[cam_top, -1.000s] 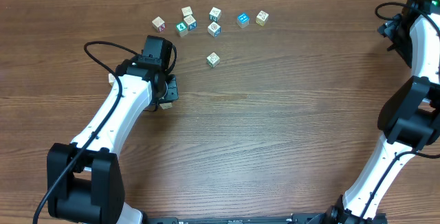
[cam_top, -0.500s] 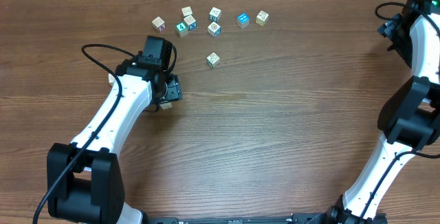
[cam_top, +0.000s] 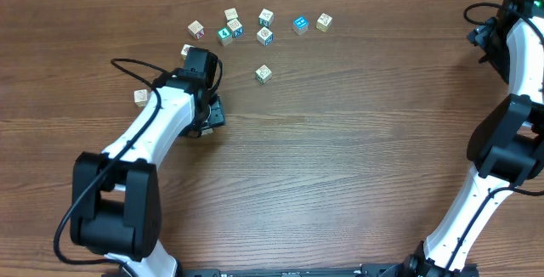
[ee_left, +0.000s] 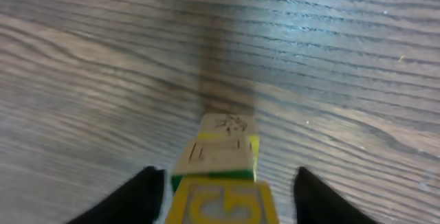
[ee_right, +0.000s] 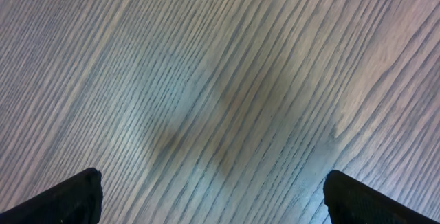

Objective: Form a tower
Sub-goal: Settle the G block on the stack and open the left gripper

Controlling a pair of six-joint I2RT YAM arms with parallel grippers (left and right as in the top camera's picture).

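Both fingers [ee_left: 148, 193] of the left tool [ee_left: 228, 183] stand spread clear of the tower [ee_left: 216, 155], low centre in the left wrist view, so it should rise straight up, brushing neither side, before seeking a loose cube [cam_top: 263, 73].

The left tool [ee_left: 228, 183] stands parted, the right tool [ee_right: 210, 189] spread fully wide.

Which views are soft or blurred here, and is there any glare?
Left wrist: soft overall, the tower and left claw fingers nearest the lens blurriest; a dim shadow streak on the table behind the tower. Right wrist: grain sharp, faint dark patches, pale sheen upper right. Overhead: crisp, evenly lit, no glare.
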